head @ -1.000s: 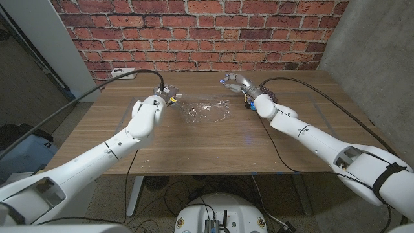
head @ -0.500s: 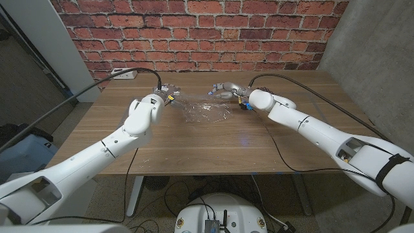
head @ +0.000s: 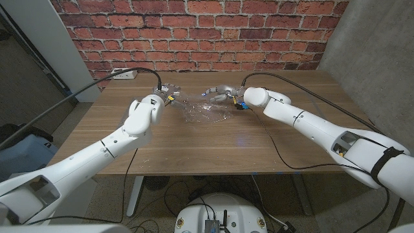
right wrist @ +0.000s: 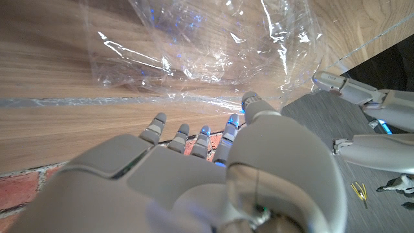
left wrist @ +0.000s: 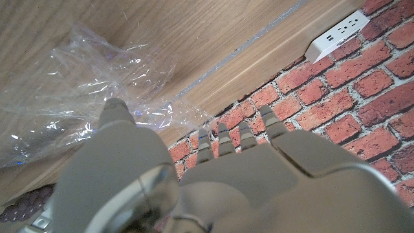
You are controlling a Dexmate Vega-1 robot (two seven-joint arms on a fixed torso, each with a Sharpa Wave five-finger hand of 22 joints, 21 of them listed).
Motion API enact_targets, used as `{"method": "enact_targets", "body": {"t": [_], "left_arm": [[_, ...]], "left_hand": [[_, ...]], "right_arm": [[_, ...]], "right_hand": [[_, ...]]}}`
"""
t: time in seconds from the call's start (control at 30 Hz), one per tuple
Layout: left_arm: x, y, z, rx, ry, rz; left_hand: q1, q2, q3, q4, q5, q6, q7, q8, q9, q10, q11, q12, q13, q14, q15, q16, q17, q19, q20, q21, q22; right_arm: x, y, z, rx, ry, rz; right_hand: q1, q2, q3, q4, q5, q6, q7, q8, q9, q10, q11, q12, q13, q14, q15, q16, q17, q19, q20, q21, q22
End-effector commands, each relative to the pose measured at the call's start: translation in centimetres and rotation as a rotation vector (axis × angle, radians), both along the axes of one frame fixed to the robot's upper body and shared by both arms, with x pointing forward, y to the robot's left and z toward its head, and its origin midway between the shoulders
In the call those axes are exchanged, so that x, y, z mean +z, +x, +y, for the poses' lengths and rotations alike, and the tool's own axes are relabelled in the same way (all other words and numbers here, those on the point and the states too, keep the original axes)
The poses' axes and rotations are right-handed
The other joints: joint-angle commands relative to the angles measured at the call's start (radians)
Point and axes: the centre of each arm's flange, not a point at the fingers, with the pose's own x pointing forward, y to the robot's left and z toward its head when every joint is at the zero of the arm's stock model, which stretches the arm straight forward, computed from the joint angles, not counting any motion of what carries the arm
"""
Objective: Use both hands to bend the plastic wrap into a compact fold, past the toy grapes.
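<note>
The clear, crinkled plastic wrap (head: 206, 111) lies at the table's far middle, with its far edge between both hands. My left hand (head: 163, 94) is open beside the wrap's left corner. My right hand (head: 222, 92) is open at the wrap's right edge, and the film (right wrist: 194, 52) bunches just past its fingertips (right wrist: 194, 137). The two hands are close together; the left hand's fingers (right wrist: 354, 90) show in the right wrist view. A purple cluster, the toy grapes (left wrist: 22, 206), sits to the right of the wrap.
A white power strip (head: 119, 72) lies at the table's far left edge against the brick wall (head: 207, 32). Black cables (head: 310, 87) run from both wrists across the wooden table (head: 213, 145).
My right hand has moved left toward the left hand. The left hand has held its place.
</note>
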Motion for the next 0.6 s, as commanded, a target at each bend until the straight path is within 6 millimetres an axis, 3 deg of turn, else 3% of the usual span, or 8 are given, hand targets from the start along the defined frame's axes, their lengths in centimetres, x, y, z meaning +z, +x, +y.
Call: {"method": "enact_targets", "body": {"t": [0.03,0.6], "left_arm": [[-0.1,0.1,0.1,0.008,0.002,-0.001],[0.2,-0.4,0.0,0.003,0.009,-0.028]], "left_hand": [[0.001,0.006,0.000,0.005,0.006,-0.002,-0.006,-0.002,0.003,-0.011,-0.002,0.006,0.004,-0.005,0.003,0.003,0.005,-0.009,0.004,0.004,0.002],[0.001,0.008,-0.003,0.006,0.008,0.009,-0.020,-0.002,0.002,-0.010,-0.006,0.008,0.004,-0.007,0.005,0.003,0.005,-0.011,0.005,0.005,0.002]], "right_arm": [[0.5,-0.3,2.3,0.042,-0.051,-0.042],[0.2,0.1,4.8,-0.020,-0.181,-0.093]], "right_hand": [[-0.020,-0.003,-0.001,0.014,0.000,-0.011,0.001,0.007,0.001,-0.008,-0.015,0.006,0.003,-0.012,-0.002,0.010,0.006,-0.008,0.001,0.005,0.002],[-0.044,0.008,0.004,0.021,0.005,-0.085,0.000,0.003,-0.003,-0.084,-0.016,-0.004,0.001,-0.056,-0.007,0.003,0.008,-0.053,-0.003,-0.001,0.002]]}}
